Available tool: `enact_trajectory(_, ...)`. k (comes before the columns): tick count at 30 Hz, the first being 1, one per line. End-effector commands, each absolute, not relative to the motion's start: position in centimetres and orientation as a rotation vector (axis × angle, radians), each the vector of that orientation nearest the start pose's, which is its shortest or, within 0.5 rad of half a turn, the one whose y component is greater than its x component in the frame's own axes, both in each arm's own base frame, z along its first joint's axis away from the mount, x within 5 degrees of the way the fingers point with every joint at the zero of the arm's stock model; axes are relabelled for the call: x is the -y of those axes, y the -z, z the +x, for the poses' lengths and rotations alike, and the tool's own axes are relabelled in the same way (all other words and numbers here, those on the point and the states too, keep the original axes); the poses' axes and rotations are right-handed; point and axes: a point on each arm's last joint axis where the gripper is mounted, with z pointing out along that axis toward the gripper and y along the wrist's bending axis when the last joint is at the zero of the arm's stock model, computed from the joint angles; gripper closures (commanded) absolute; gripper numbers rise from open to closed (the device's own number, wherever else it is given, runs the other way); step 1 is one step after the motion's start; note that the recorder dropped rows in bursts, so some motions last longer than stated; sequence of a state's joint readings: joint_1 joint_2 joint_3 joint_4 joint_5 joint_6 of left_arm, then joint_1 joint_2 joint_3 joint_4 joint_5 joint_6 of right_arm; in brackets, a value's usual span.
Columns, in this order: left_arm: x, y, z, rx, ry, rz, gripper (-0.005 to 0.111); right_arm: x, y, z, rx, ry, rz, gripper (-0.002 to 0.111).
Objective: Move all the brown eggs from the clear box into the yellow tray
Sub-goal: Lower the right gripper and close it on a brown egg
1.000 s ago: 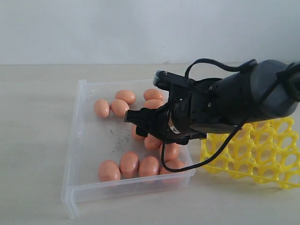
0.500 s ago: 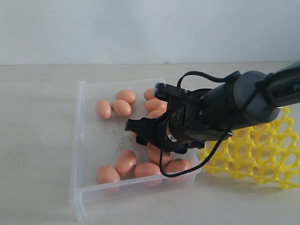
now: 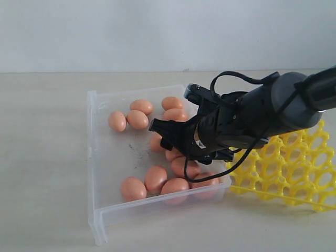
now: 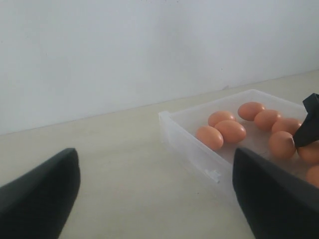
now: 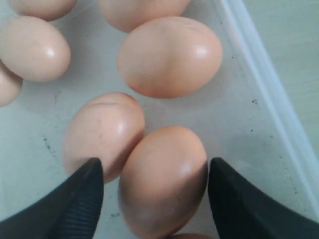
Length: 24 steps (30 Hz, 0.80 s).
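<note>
Several brown eggs lie in the clear box; more eggs sit along its near wall. The yellow tray stands right of the box, partly behind my right arm, and the cups that show hold nothing. My right gripper is down inside the box. In the right wrist view my right gripper is open and straddles one egg, with a thin gap at one finger. My left gripper is wide open over bare table, beside the box's outer wall.
The box's low right wall runs close to the straddled egg. Another egg leans against that egg, beside one of the fingers. A plain wall rises behind the beige table.
The box has slid and turned a little to the right and the eggs have rolled inside it. My right gripper has shifted right with it and its jaws have narrowed slightly.
</note>
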<state>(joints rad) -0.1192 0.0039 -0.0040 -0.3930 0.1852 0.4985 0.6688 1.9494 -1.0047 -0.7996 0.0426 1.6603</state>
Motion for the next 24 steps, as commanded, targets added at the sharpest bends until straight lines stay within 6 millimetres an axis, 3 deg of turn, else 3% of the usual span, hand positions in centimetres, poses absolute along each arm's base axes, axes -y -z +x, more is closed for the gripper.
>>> enact_trajectory(1, 1.33, -19.83, 5.48, -1.631, 0.079, 0.235, 0.029, -22.80, -11.82, 30.01, -2.565, -0.600, 0.366, 0.071)
enact_trajectory(5, 1.33, -19.83, 5.48, -1.631, 0.079, 0.235, 0.029, -22.77, -11.74, 30.01, -2.569, -0.583, 0.336, 0.084)
enact_trajectory(11, 1.33, -19.83, 5.48, -1.631, 0.079, 0.235, 0.029, -23.12, -11.91, 30.01, -2.557, -0.649, 0.357, 0.065)
enact_trajectory(13, 1.33, -19.83, 5.48, -1.631, 0.079, 0.235, 0.029, -23.10, -11.90, 30.01, -2.557, -0.655, 0.388, 0.072)
enact_trajectory(15, 1.33, -19.83, 5.48, -1.631, 0.079, 0.235, 0.029, -23.01, -11.86, 30.01, -2.560, -0.636, 0.377, 0.090)
enact_trajectory(17, 1.33, -19.83, 5.48, -1.631, 0.079, 0.235, 0.029, -22.97, -11.84, 30.02, -2.562, -0.601, 0.274, 0.108)
enact_trajectory(24, 1.33, -19.83, 5.48, -1.631, 0.079, 0.235, 0.029, -23.33, -12.13, 30.16, -2.469, -0.446, -0.364, 0.108)
